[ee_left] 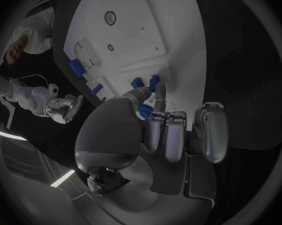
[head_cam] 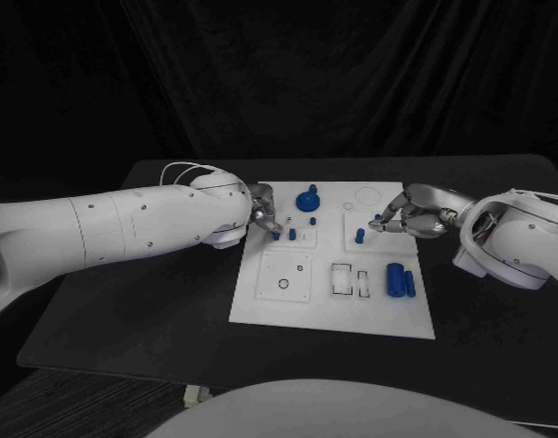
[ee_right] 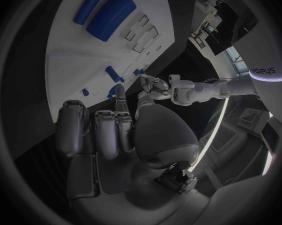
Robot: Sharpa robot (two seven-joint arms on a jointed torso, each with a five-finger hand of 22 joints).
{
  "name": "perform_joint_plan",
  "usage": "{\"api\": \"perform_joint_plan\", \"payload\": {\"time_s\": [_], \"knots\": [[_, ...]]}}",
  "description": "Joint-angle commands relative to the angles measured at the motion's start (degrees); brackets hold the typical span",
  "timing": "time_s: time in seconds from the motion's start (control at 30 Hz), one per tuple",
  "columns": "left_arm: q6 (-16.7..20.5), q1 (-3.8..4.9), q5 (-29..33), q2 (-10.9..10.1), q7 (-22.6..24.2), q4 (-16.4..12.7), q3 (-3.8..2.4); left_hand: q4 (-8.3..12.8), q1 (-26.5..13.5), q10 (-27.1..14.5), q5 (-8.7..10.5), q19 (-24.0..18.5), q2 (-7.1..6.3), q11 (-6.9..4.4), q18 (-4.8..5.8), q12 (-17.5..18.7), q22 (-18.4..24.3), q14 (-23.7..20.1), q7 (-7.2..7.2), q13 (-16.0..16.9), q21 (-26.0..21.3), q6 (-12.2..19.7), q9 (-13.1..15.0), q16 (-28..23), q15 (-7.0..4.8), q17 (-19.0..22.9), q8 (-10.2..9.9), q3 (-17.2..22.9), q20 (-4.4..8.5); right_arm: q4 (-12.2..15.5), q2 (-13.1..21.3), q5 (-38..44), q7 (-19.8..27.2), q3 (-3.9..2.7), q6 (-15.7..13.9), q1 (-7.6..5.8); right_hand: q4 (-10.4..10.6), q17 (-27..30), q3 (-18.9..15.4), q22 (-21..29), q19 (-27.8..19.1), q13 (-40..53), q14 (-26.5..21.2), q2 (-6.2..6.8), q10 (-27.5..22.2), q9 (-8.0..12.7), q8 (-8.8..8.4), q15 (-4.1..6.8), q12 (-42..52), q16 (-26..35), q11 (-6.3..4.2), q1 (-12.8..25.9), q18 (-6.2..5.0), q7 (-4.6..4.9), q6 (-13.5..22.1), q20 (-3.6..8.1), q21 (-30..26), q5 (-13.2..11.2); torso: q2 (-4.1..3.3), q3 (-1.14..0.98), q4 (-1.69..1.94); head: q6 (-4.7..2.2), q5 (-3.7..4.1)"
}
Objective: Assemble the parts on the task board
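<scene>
The white task board (head_cam: 332,306) lies in the middle of the black table. My left hand (head_cam: 263,214) hovers over the board's upper left part. Its thumb and one finger reach down to two small blue pegs (ee_left: 153,81), (head_cam: 293,234), and its other fingers are curled. Whether it grips a peg is unclear. A blue knob (head_cam: 308,199) stands just beyond that hand. My right hand (head_cam: 401,219) is at the board's upper right with its fingers curled in and nothing in them. A blue peg (head_cam: 359,235) stands a little to its left.
Two blue cylinders (head_cam: 395,278) lie side by side on the board's right part, next to rectangular slots (head_cam: 342,279). A square plate with a round hole (head_cam: 285,276) sits at the board's lower left. Black table (head_cam: 135,301) surrounds the board.
</scene>
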State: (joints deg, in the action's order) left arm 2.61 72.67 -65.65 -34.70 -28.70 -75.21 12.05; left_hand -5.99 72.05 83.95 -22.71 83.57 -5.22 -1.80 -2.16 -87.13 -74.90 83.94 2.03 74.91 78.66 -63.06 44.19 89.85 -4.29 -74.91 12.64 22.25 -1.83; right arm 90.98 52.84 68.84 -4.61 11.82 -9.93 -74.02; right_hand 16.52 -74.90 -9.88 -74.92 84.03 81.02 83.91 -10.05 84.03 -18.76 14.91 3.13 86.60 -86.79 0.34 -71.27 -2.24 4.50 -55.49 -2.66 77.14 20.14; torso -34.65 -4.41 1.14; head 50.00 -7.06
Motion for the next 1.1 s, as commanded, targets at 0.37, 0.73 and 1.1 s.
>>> {"api": "perform_joint_plan", "payload": {"time_s": [0.37,0.73,1.1], "knots": [[-3.7,-0.56,0.2,0.3,-0.2,0.1,0.1,1.7,0.5,3.7,0.28,-0.3,-0.12,-0.35,-0.69,0.7,-11.3,6.1,-0.26,12.5,-0.7,0.1,0.2,0.2,-0.41,-15.1,-0.3,1.5,0.03,0.1,0.0,0.1,-0.7,-0.03,-0.3,0.14,0.0,-8.0,-0.2,-10.8,-0.3,1.1,4.3,-0.34,2.0,0.1,0.03,0.46,-0.2,0.3,-0.37,-0.1,-0.97,-0.08,-0.4,-0.13,-0.4,0.2,-0.02,0.0,0.04,0.0,0.01],[-2.3,-0.65,0.0,0.6,0.3,0.2,0.1,2.2,0.8,3.6,0.3,-0.4,-0.19,-0.34,-0.75,1.0,-11.2,6.1,-0.21,12.4,-1.0,0.1,0.5,0.2,-0.41,-15.1,-0.3,2.0,0.02,0.1,0.1,0.1,-0.6,-0.03,-0.3,0.19,0.0,-8.0,-0.2,-10.8,-0.3,1.1,4.3,-0.34,2.0,0.1,0.03,0.46,-0.2,0.3,-0.37,-0.1,-0.97,-0.08,-0.4,-0.13,-0.4,0.2,-0.03,0.01,0.03,0.0,0.05],[1.7,-0.67,-2.4,-0.7,1.1,-1.4,0.1,2.4,0.8,3.6,0.31,-0.5,-0.37,-0.31,-0.76,1.0,-11.2,6.1,-0.17,12.4,-1.0,0.2,0.6,0.2,-0.41,-15.1,-0.3,2.1,0.02,0.1,0.2,0.1,-0.6,-0.03,-0.4,0.39,0.0,-8.0,-0.2,-10.8,-0.3,1.1,4.3,-0.34,2.0,0.1,0.03,0.46,-0.2,0.3,-0.37,-0.1,-0.97,-0.08,-0.4,-0.13,-0.4,0.2,-0.02,0.0,-0.02,0.0,0.03]]}}
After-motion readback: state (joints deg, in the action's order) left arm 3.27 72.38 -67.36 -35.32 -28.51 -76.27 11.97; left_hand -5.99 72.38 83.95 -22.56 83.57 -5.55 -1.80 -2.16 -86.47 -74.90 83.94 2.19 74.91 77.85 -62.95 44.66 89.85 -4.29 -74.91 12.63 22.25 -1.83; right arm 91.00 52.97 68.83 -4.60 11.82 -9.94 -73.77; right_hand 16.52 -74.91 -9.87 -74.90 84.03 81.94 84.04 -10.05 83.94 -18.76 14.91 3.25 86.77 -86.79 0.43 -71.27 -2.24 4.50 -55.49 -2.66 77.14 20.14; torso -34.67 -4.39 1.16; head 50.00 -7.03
